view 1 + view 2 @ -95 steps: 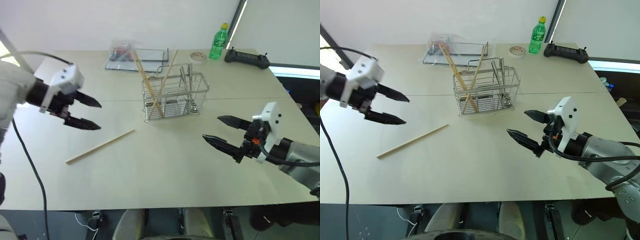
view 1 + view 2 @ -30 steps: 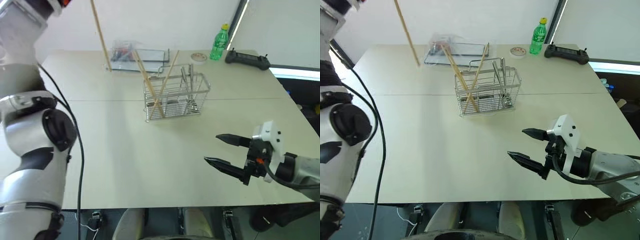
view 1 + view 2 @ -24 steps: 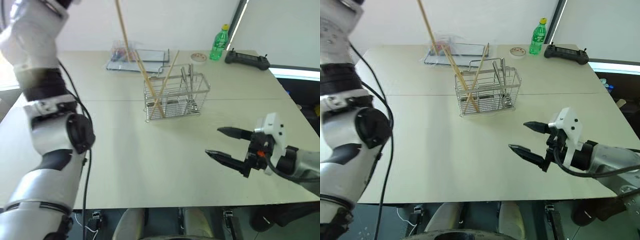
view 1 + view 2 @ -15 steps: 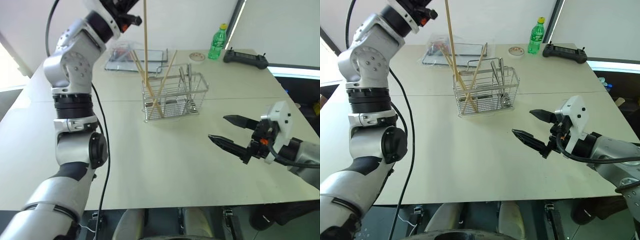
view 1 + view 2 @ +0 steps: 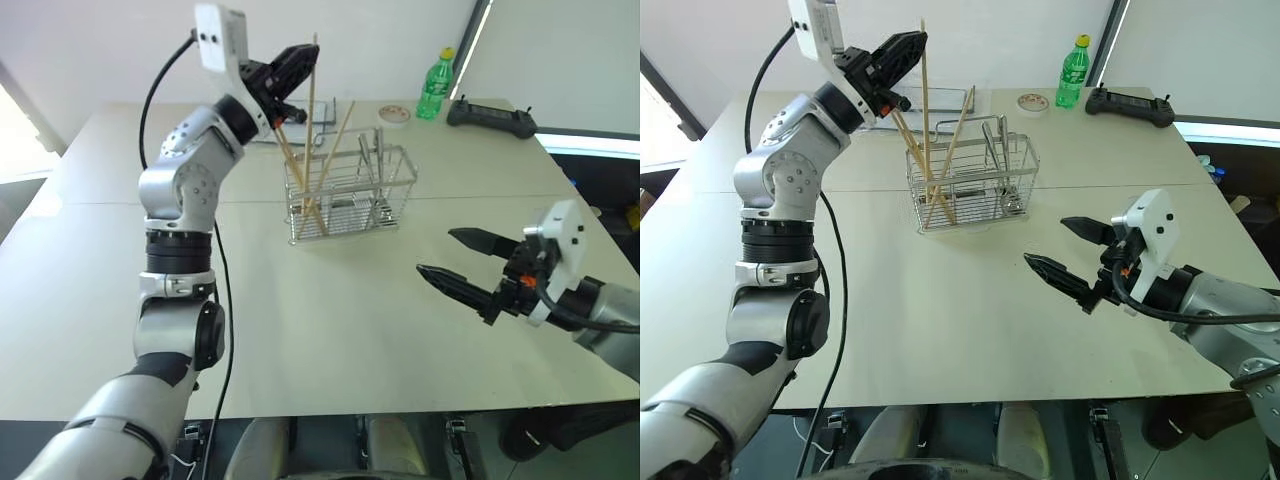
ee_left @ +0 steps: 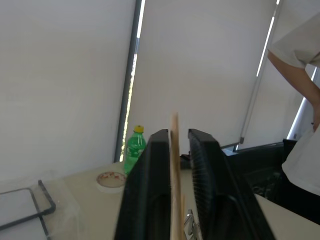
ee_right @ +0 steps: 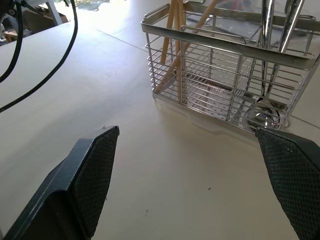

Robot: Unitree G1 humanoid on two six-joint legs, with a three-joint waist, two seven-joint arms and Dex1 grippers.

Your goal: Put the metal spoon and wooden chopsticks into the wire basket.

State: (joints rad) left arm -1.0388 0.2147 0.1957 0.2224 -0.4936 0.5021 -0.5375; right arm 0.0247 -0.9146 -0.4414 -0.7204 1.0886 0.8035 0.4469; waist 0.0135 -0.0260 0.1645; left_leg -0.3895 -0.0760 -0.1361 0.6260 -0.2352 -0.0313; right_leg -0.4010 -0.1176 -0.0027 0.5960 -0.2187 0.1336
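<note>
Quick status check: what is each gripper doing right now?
Left gripper: around an upright wooden chopstick standing in the wire basket; grip cannot be told.
Right gripper: open, holding nothing.

The wire basket (image 5: 348,195) stands mid-table with chopsticks (image 5: 322,168) in its left end, a bottle (image 5: 436,84) behind it to the right.

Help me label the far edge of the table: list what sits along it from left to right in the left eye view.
Clear tray → small round dish → green bottle → black controller.
</note>
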